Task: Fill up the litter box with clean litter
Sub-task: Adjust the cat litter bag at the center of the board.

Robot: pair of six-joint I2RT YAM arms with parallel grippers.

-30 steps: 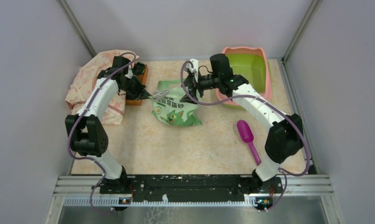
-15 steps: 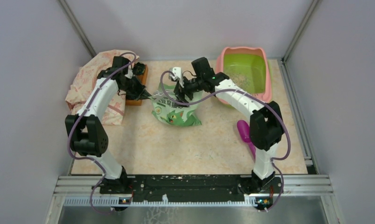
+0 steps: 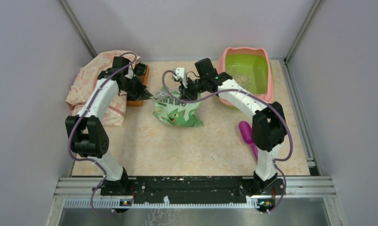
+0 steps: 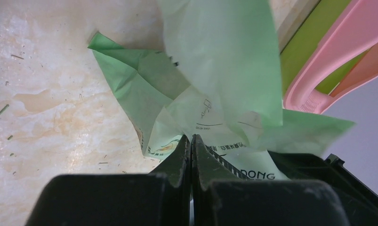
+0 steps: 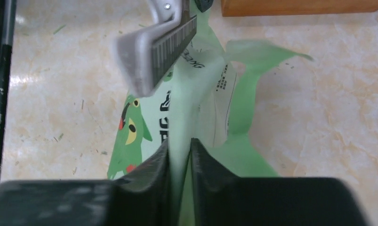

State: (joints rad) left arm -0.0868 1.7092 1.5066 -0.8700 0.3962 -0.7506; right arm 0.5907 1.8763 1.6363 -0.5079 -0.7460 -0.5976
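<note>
The litter box, pink-rimmed with a lime-green basin, stands at the back right, and a thin patch of pale clean litter lies on its floor. A light green printed bag sits in the middle of the table. My left gripper is shut on the bag's left top corner; in the left wrist view its jaws pinch the bag, with the box's pink rim behind. My right gripper is shut on the bag's top edge, and a fold of the bag is squeezed between its jaws.
A purple scoop lies right of the bag, partly behind my right arm. A small brown wooden tray and a crumpled floral cloth sit at the back left. Grey walls close in both sides and the back.
My right arm came down over the bag, and its jaws closed on the bag's top edge. The left arm kept its grip and place.
</note>
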